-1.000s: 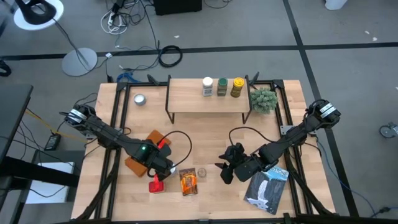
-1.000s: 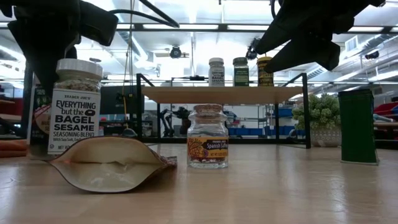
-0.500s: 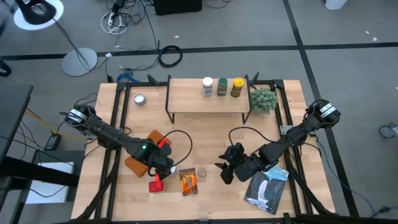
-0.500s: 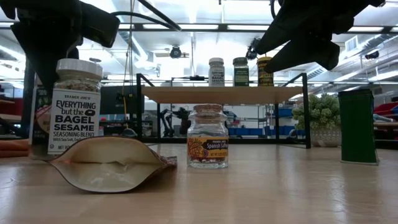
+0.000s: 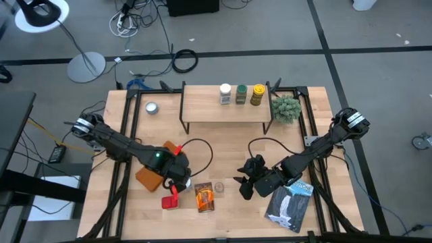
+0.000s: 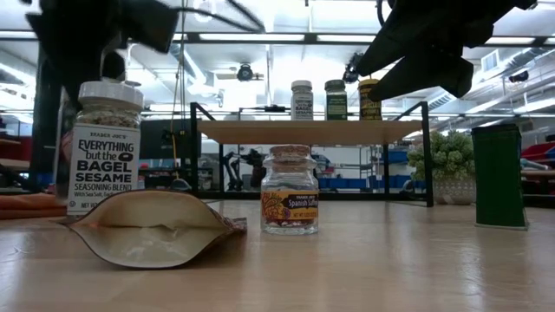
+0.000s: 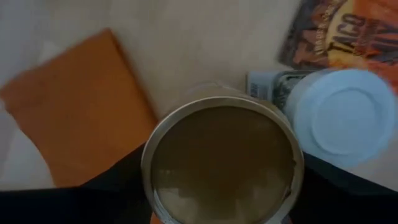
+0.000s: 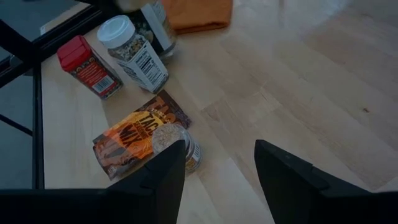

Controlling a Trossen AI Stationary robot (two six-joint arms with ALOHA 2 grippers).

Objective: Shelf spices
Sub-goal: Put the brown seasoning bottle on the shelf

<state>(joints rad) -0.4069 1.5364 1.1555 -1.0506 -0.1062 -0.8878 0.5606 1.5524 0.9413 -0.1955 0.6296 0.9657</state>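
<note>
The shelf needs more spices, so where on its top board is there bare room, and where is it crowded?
The shelf is bare from its left end to the white-lidded jar. Its right end is crowded: that jar, the green-lidded jar and the yellow-lidded jar stand in a row there, with a small plant just beyond.

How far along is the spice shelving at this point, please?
Done: white-lidded jar, green-lidded jar and yellow-lidded jar stand on the shelf. In hand: the left gripper sits over the tan cylinder; the right gripper hovers open. Left on the table: bagel seasoning jar, red tin, taco packet, saffron jar, green box.
</note>
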